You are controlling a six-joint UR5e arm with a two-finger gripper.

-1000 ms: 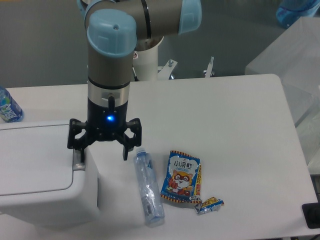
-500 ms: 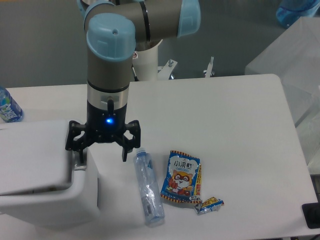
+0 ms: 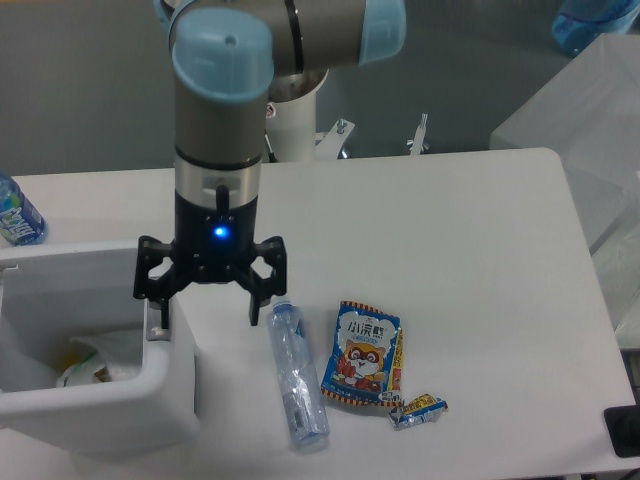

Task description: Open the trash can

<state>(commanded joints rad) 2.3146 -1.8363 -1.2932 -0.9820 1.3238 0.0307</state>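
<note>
The trash can (image 3: 110, 400) occupies the lower left of the frame; its lid is raised and crumpled waste is visible inside. The gripper (image 3: 208, 308) hangs over the can's right rim with jaws spread wide, holding nothing. A clear bottle (image 3: 297, 375) and snack packet (image 3: 362, 354) lie right of it.

We see the trash can (image 3: 150, 400) at lower left with its top open, crumpled white waste inside (image 3: 95, 362). Our gripper (image 3: 208, 312) hangs over the bin's right rim, fingers spread wide, one finger (image 3: 163, 310) at the grey button area, blue light lit on the wrist. A clear bottle (image 3: 296, 375) lies on the white table (image 3: 450, 260) just right, beside a snack packet (image 3: 361, 352) and a small wrapper (image 3: 417, 408). Another bottle (image 3: 15, 215) sits at far left.
</note>
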